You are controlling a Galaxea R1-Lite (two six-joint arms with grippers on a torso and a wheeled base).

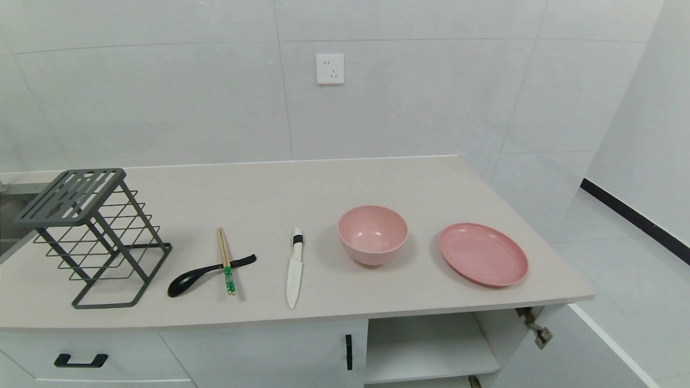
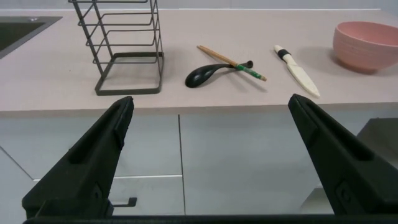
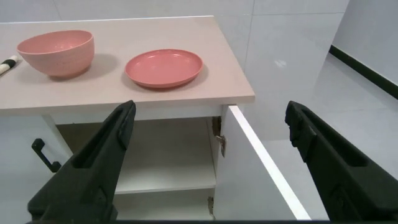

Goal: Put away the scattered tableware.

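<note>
On the beige counter (image 1: 280,188) lie, from left to right, a black spoon (image 1: 199,274) crossed by a pair of chopsticks (image 1: 226,267), a white knife (image 1: 294,268), a pink bowl (image 1: 372,234) and a pink plate (image 1: 482,253). My left gripper (image 2: 208,134) hangs open in front of the counter edge, below the spoon (image 2: 208,73), chopsticks (image 2: 233,62) and knife (image 2: 297,62). My right gripper (image 3: 208,134) hangs open in front of the open cupboard, below the plate (image 3: 164,67) and bowl (image 3: 56,52). Neither holds anything.
A dark wire rack (image 1: 94,231) stands at the counter's left, beside a sink (image 1: 11,215). Under the plate a cupboard (image 1: 428,347) stands open, its door (image 3: 264,174) swung out to the right. Closed doors and a drawer with black handles (image 1: 81,360) sit to its left.
</note>
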